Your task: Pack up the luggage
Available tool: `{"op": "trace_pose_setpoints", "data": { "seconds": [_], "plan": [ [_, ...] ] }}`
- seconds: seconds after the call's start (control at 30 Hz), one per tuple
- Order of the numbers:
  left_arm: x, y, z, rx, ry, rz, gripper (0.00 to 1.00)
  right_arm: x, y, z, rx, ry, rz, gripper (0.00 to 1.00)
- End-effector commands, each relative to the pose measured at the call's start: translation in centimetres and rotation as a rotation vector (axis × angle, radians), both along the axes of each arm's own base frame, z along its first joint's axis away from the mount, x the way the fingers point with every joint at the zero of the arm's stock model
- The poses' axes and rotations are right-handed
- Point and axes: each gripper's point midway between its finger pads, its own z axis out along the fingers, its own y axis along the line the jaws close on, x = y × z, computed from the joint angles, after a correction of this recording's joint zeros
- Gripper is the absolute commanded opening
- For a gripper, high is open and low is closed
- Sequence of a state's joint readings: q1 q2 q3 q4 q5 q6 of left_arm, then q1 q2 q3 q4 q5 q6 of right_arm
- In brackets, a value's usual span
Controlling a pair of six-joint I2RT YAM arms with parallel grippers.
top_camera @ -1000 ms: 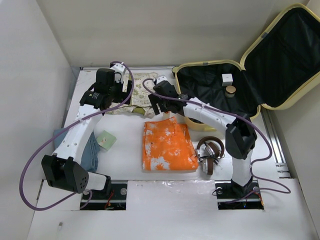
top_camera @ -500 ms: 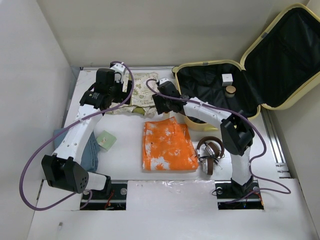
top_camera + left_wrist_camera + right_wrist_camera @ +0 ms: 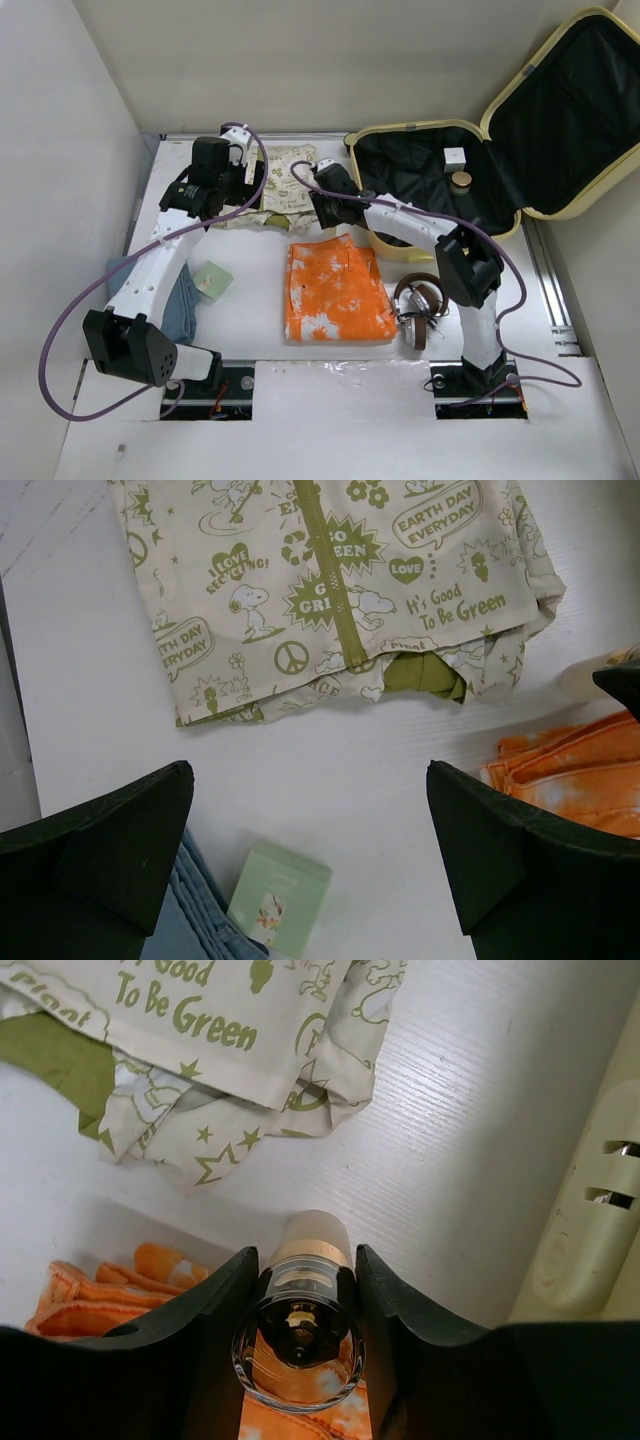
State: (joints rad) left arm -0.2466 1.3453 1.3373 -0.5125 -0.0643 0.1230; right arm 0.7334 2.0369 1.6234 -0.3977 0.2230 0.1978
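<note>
Beside the right claw (image 3: pixel 305 1255), luggage (image 3: pixel 590 1210)

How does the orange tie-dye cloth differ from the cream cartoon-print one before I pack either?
The orange tie-dye cloth is folded into a flat, neat rectangle; the cream cartoon-print cloth lies rumpled, green lining poking out. The orange one lies mid-table; the cream one lies farther back. Both rest on the table, outside the luggage.

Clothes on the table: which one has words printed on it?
The cream garment with green cartoon print and slogans; the orange tie-dye piece and the blue denim show no words.
</note>
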Motion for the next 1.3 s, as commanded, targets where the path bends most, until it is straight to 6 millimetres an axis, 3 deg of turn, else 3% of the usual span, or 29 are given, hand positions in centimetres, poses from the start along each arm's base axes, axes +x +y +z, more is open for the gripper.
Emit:
{"op": "trace_pose_setpoints", "data": {
  "seconds": [0.0, 0.03, 0.1, 0.13, 0.17, 0.2, 0.23, 0.27, 0.3, 0.43, 0.53, 0.63, 0.7, 0.83, 0.97, 1.17, 1.27],
  "plan": [
    [0.8, 0.2, 2.5, -0.007, -0.076, 0.011, 1.00, 1.1, 1.4, 7.3, 0.101, -0.113, 0.072, 0.00],
    [0.8, 0.2, 2.5, -0.007, -0.076, 0.011, 1.00, 1.2, 2.0, 10.5, 0.133, -0.160, 0.110, 0.00],
    [0.8, 0.2, 2.5, -0.007, -0.076, 0.011, 1.00, 1.0, 1.7, 13.3, 0.174, -0.163, 0.159, 0.00],
    [0.8, 0.2, 2.5, -0.007, -0.076, 0.011, 1.00, 1.6, 0.6, 14.8, 0.188, -0.174, 0.156, 0.00],
    [0.8, 0.2, 2.5, -0.007, -0.076, 0.011, 1.00, 1.9, 0.0, 17.8, 0.226, -0.210, 0.157, 0.00],
    [0.9, 0.4, 2.5, -0.001, -0.077, 0.018, 1.00, 1.8, -0.7, 19.0, 0.251, -0.206, 0.170, 0.00],
    [0.9, 0.4, 2.5, -0.001, -0.077, 0.019, 1.00, 2.6, -3.2, 19.4, 0.246, -0.186, 0.133, 0.00],
    [0.9, 0.3, 2.3, -0.001, -0.077, 0.019, 1.00, 2.7, -4.6, 21.2, 0.263, -0.202, 0.120, 0.00],
    [0.9, 0.3, 2.3, -0.001, -0.077, 0.019, 1.00, 2.9, -6.1, 21.7, 0.259, -0.201, 0.113, 0.00],
    [0.8, 0.6, 2.6, 0.002, -0.087, 0.027, 1.00, 3.8, -15.3, 21.8, 0.167, -0.164, -0.040, 0.00],
    [1.0, 0.6, 2.6, 0.008, -0.097, 0.022, 1.00, 4.3, -24.8, 19.3, 0.047, -0.078, -0.243, 0.00],
    [1.2, 0.5, 2.2, 0.010, -0.087, 0.022, 1.00, 4.1, -29.7, 16.6, -0.044, 0.005, -0.379, 0.00],
    [1.2, 0.5, 2.2, 0.010, -0.087, 0.022, 1.00, 3.6, -34.5, 14.6, -0.167, 0.061, -0.506, 0.00],
    [1.3, 0.5, 1.8, 0.013, -0.078, 0.022, 1.00, 3.2, -39.7, 11.1, -0.291, 0.165, -0.621, 0.00],
    [1.4, 0.5, 1.1, 0.017, -0.060, 0.022, 1.00, 3.0, -42.7, 6.7, -0.381, 0.295, -0.660, 0.00],
    [1.5, 0.6, 0.8, 0.032, -0.053, 0.024, 1.00, 2.0, -44.2, 0.7, -0.452, 0.492, -0.627, 0.00],
    [1.7, 1.1, 0.4, 0.040, -0.043, 0.040, 1.00, 2.1, -44.0, -2.7, -0.458, 0.566, -0.605, 0.00]
  ]
}}
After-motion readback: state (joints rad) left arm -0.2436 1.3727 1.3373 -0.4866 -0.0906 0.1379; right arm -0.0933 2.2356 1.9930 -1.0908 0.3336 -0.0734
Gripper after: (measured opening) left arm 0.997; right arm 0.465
